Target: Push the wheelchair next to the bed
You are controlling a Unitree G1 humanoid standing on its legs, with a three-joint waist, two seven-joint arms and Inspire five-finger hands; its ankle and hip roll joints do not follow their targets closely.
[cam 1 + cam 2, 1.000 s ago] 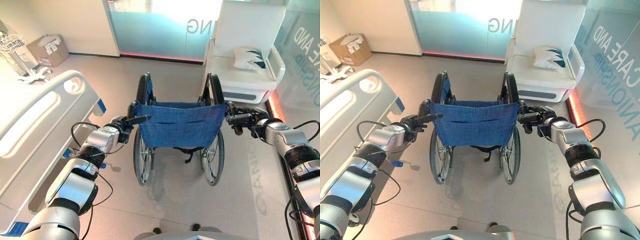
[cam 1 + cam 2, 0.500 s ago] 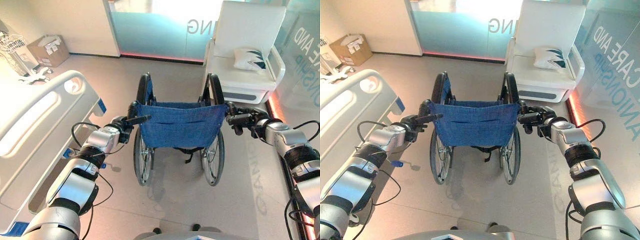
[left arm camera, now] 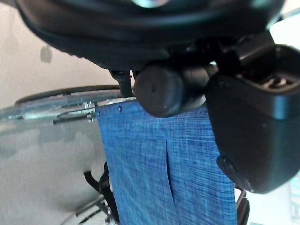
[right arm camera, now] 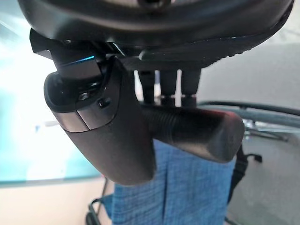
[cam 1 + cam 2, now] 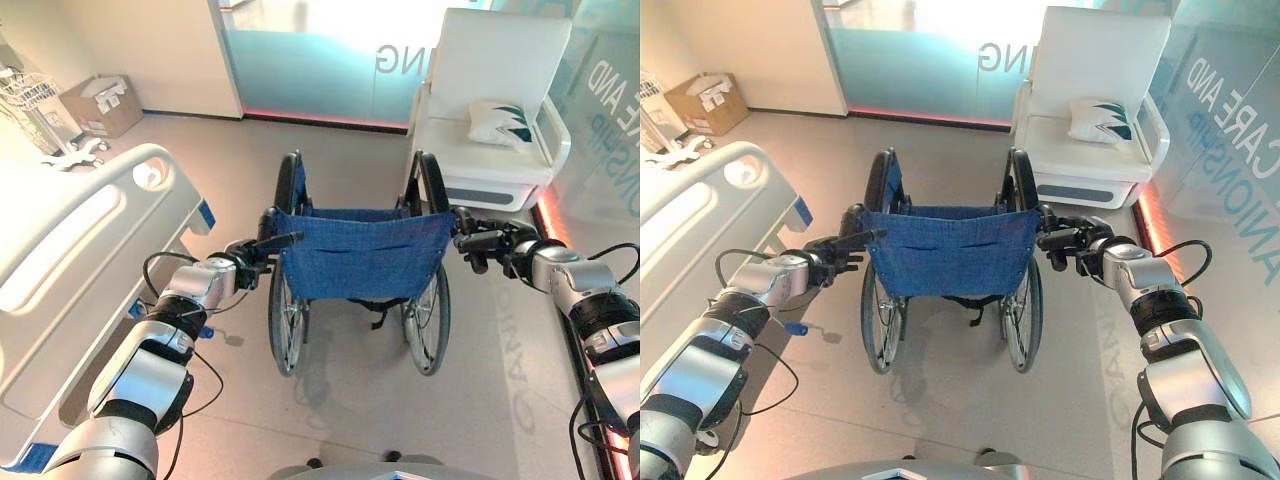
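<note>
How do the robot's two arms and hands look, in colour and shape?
Both arms are silver-grey, built of rounded segments with black bands at the joints and thin black cables looping beside them. The left hand and the right hand are dark, nearly black, with smooth bulky thumbs in the wrist views.

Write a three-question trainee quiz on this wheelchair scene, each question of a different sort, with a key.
1. True or false: the left hand and the right hand are each closed round a push handle of the wheelchair.
2. Which side of the wheelchair is the bed on? A) the robot's left B) the robot's right C) straight ahead
3. Fill in: a patterned ____ lies on the white armchair.

Key
1. False; only the right wrist view shows the fingers curled round a dark grip.
2. A.
3. Cushion.
</note>
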